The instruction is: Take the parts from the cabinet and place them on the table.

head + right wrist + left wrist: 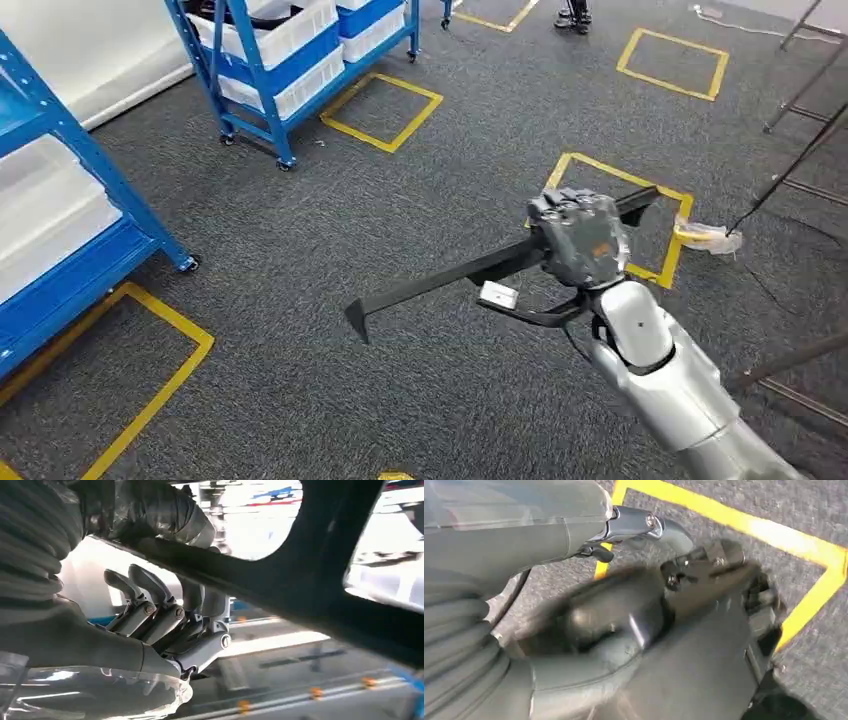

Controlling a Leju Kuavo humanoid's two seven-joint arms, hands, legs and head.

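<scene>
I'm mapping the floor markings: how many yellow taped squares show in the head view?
5, maybe more out of frame: beside the wheeled rack, top right, behind the right hand, bottom left, top centre edge.

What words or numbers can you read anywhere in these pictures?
None can be read.
The small white camera on the black bracket at the right wrist: too small to tell if anything is printed on it.
The white bins on the blue rack: no label can be made out.
</scene>
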